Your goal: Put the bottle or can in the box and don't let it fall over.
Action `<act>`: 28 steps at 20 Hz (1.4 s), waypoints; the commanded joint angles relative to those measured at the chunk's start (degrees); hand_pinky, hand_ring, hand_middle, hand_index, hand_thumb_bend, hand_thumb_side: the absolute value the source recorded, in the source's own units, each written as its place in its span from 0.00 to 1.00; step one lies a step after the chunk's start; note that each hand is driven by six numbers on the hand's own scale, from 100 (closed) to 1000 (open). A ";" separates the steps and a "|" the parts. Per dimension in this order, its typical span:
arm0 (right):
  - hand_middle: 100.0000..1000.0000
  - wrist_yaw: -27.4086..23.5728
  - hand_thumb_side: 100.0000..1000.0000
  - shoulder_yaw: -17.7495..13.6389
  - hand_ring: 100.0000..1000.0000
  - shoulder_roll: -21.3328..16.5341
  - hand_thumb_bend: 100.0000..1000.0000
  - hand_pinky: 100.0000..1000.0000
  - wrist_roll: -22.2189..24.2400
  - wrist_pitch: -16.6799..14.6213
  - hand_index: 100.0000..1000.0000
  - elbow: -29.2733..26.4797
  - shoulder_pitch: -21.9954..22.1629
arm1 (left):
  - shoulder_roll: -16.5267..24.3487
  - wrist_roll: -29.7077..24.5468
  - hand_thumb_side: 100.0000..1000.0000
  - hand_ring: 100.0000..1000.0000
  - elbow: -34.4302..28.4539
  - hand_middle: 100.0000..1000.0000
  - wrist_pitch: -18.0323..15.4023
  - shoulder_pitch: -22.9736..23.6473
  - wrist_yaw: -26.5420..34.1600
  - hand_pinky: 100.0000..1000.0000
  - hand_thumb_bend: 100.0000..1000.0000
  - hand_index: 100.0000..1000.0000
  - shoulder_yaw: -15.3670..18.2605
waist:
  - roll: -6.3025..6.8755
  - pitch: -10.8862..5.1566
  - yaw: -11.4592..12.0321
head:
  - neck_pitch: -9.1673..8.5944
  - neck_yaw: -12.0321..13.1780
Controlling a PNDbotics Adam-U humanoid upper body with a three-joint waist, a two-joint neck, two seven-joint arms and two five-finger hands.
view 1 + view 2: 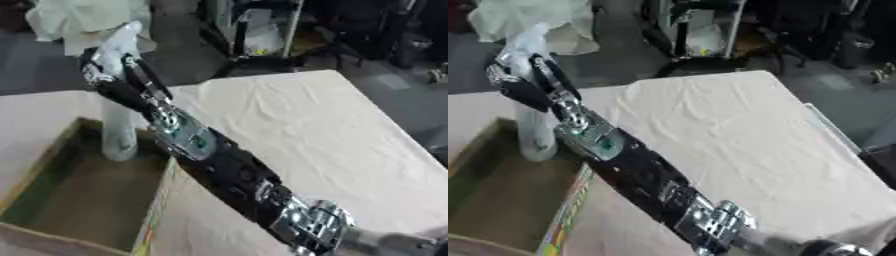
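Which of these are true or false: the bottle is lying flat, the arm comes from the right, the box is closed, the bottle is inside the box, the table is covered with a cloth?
1. The bottle is lying flat. False: it stands upright.
2. The arm holding it comes in from the right. True: the right hand grips the bottle near its top.
3. The box is closed. False: it is open at the top.
4. The bottle's base is inside the box. True: it sits in the far corner.
5. The table has a pale cloth on it. True.
6. The left hand also holds the bottle. False: no left hand shows.
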 commanded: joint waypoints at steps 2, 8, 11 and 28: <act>0.97 2.70 0.41 0.28 0.82 -0.31 0.00 0.72 4.14 0.50 0.77 -0.14 -0.45 | 0.75 1.50 0.80 0.97 -1.05 1.00 -0.32 -0.62 -0.87 1.00 0.13 0.79 0.63 | 0.49 -0.71 -0.13 | 0.58 0.89; 1.00 3.50 0.41 0.37 0.88 -0.14 0.00 0.76 8.78 2.31 0.81 -0.25 -0.03 | 0.93 1.56 0.80 0.97 -1.07 1.00 -0.22 -0.46 -1.00 1.00 0.13 0.79 0.53 | 0.40 -0.79 -0.44 | 1.17 2.35; 1.00 2.57 0.41 0.56 0.92 -0.31 0.00 0.80 11.30 4.00 0.86 -1.43 0.12 | 1.02 1.36 0.80 0.97 -1.05 1.00 -0.22 -0.31 -1.10 1.00 0.13 0.79 0.53 | 0.39 -0.83 -0.62 | 1.57 3.11; 1.00 -1.59 0.41 0.32 1.00 -1.99 0.00 0.89 27.79 13.45 1.00 -3.88 2.65 | 1.89 0.98 0.81 0.97 -0.88 1.00 -0.42 0.55 -1.89 1.00 0.13 0.79 0.65 | 0.13 -0.94 -2.10 | 2.12 5.20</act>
